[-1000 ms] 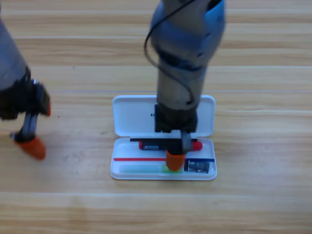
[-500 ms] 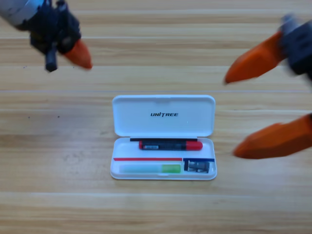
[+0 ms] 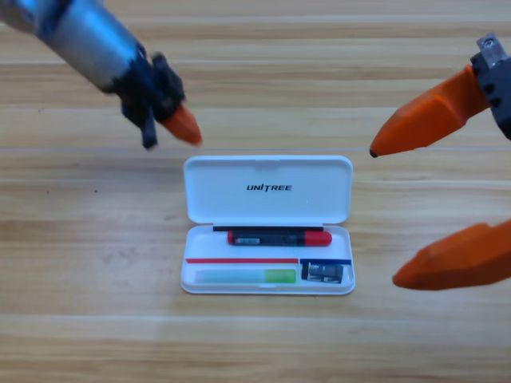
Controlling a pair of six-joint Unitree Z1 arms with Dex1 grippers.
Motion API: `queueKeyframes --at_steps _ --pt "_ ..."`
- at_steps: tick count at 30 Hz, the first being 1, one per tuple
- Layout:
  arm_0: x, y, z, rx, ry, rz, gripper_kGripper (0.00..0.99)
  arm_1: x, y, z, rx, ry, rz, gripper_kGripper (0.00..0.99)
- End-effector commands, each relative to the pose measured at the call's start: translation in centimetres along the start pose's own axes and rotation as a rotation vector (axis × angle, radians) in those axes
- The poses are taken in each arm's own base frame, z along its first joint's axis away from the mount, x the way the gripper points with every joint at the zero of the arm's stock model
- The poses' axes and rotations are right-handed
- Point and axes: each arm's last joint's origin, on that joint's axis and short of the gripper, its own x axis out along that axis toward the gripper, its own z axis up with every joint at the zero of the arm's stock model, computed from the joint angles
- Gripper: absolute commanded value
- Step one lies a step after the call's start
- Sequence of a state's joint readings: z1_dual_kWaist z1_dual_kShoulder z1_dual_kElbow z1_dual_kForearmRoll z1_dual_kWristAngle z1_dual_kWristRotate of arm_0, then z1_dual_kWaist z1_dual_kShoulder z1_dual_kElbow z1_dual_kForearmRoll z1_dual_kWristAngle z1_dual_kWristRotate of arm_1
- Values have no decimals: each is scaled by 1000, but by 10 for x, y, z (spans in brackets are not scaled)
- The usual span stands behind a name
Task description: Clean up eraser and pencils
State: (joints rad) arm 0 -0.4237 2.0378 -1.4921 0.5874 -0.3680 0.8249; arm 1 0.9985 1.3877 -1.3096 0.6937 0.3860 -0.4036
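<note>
Right gripper (image 3: 383, 215) gaping, body cut off at edge; left gripper (image 3: 177, 132) grip unclear; pencils (image 3: 279, 237), eraser (image 3: 323, 273) in case (image 3: 267, 190).

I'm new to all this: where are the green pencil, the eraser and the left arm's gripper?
green pencil (image 3: 246, 276), high view, middle of its barrel.
eraser (image 3: 325, 273), high view, centre of the block.
left gripper (image 3: 169, 121), high view, between its jaw tips.

Both pencils (image 3: 279, 237) and the eraser (image 3: 325, 273) lie inside the case (image 3: 268, 189).

left tool (image 3: 172, 128) upper left; right tool (image 3: 431, 203) gaping at right edge.
</note>
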Motion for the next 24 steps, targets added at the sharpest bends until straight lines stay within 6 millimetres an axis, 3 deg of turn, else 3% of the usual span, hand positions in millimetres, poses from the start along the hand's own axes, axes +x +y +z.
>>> queueKeyframes --at_steps 1,5,12,24 --pt "63 23 -22 -80 14 -154 0 25 -6 -8 39 58 43 990" --pt "81 30 -23 -96 14 -230 0 27 -6 -11 41 67 47 990" --pt "83 34 -19 -93 12 -300 0 28 -6 -13 44 74 48 990" --pt "36 18 1 -67 -17 -347 0 34 -9 -11 52 84 52 990"
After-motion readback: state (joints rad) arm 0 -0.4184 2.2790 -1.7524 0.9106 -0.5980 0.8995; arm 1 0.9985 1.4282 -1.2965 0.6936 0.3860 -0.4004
